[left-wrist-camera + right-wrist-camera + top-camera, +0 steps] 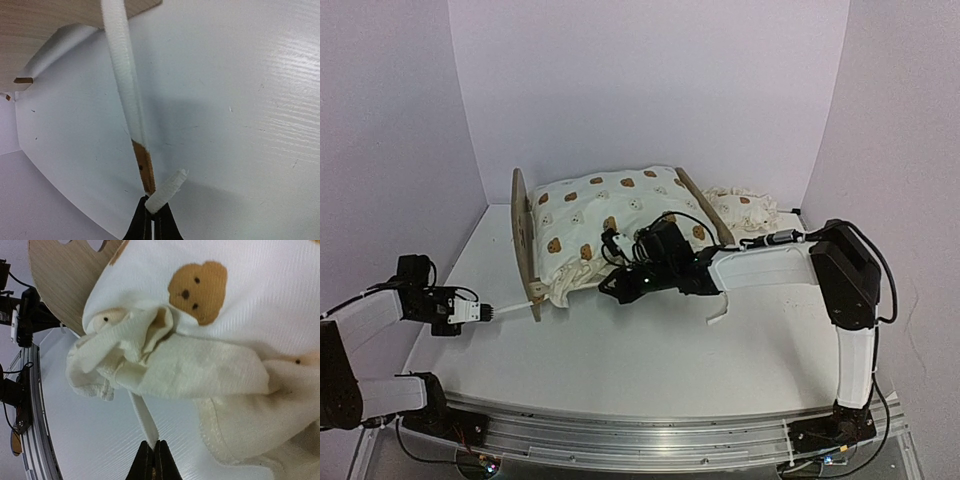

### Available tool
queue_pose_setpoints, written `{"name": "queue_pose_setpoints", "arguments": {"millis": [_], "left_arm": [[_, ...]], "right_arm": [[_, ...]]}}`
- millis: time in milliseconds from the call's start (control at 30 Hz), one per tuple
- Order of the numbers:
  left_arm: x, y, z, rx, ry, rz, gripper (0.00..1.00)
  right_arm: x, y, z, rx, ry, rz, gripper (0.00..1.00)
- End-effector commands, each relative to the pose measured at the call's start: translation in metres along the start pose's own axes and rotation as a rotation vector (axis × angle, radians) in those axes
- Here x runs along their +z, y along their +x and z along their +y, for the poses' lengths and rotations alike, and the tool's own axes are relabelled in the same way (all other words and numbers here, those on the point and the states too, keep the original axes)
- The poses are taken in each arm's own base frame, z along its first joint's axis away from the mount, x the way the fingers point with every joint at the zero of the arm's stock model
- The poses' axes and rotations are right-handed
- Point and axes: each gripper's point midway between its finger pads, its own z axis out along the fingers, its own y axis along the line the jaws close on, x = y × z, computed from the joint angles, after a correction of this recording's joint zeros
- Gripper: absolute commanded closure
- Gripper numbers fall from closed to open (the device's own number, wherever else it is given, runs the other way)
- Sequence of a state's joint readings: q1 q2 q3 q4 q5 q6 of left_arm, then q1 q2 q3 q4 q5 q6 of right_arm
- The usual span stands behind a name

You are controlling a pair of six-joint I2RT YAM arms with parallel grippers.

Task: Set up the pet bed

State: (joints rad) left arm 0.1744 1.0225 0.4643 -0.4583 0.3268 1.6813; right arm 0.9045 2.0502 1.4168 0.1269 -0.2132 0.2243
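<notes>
The pet bed [525,235] stands on the white table, its rounded wooden headboard at the left. The cream bear-print cushion [610,215] lies on it. My left gripper [498,312] is low beside the headboard's near leg. In the left wrist view this gripper [152,209] is shut on the end of a white tie strap [122,65] that stretches over the table to the wooden leg [144,170]. My right gripper [605,292] is at the cushion's near corner. The right wrist view shows it [154,444] shut on another white tie strap [144,417], which hangs from the bunched cushion corner [125,345].
A small matching pillow [745,208] lies behind the bed at the back right. A loose white strap [718,312] lies on the table under the right arm. Lilac walls close in the back and both sides. A metal rail [640,430] runs along the near edge.
</notes>
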Motion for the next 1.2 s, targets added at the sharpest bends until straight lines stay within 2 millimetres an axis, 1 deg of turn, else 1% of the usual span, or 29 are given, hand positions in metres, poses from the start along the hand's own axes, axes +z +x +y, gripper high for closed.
{"name": "queue_pose_setpoints", "arguments": {"millis": [0, 200, 300, 333, 400, 467, 533, 633, 700, 767, 867, 933, 1000, 1067, 1167], "left_arm": [[-0.026, -0.034, 0.003, -0.086, 0.071, -0.174, 1.00], [-0.013, -0.044, -0.016, 0.013, 0.056, -0.189, 1.00], [-0.012, -0.051, -0.019, 0.037, 0.071, -0.204, 1.00], [-0.011, -0.052, -0.020, 0.043, 0.078, -0.206, 1.00], [-0.009, -0.053, -0.023, 0.054, 0.095, -0.206, 1.00], [-0.005, -0.050, -0.026, 0.070, 0.108, -0.183, 1.00], [0.006, -0.036, -0.027, 0.085, 0.095, -0.111, 1.00], [0.024, -0.009, -0.024, 0.084, 0.073, 0.013, 1.00], [0.030, 0.002, -0.006, 0.071, 0.026, 0.057, 1.00], [0.033, 0.006, 0.023, 0.034, -0.045, 0.070, 1.00], [0.028, 0.009, 0.069, -0.020, -0.154, 0.079, 1.00], [0.022, 0.014, 0.091, -0.031, -0.210, 0.088, 1.00], [0.015, 0.022, 0.106, -0.034, -0.245, 0.102, 1.00], [0.011, 0.028, 0.114, -0.043, -0.257, 0.110, 1.00], [0.005, 0.031, 0.121, -0.053, -0.279, 0.116, 1.00]], "right_arm": [[-0.005, 0.020, 0.038, 0.035, -0.102, 0.046, 1.00], [0.017, 0.083, 0.074, 0.094, -0.174, 0.194, 1.00], [0.025, 0.105, 0.086, 0.114, -0.202, 0.249, 1.00], [0.027, 0.112, 0.087, 0.121, -0.204, 0.264, 1.00], [0.032, 0.119, 0.091, 0.130, -0.213, 0.283, 1.00], [0.035, 0.122, 0.095, 0.130, -0.223, 0.292, 1.00], [0.033, 0.125, 0.094, 0.131, -0.216, 0.296, 1.00], [0.024, 0.125, 0.087, 0.123, -0.186, 0.286, 1.00], [0.019, 0.135, 0.084, 0.138, -0.175, 0.304, 1.00], [0.016, 0.150, 0.078, 0.163, -0.163, 0.337, 1.00], [0.016, 0.176, 0.067, 0.210, -0.125, 0.386, 1.00], [0.018, 0.187, 0.060, 0.225, -0.105, 0.405, 1.00], [0.018, 0.195, 0.053, 0.234, -0.080, 0.414, 1.00], [0.017, 0.197, 0.042, 0.255, -0.046, 0.411, 1.00], [0.013, 0.194, 0.020, 0.301, 0.009, 0.392, 1.00]]}}
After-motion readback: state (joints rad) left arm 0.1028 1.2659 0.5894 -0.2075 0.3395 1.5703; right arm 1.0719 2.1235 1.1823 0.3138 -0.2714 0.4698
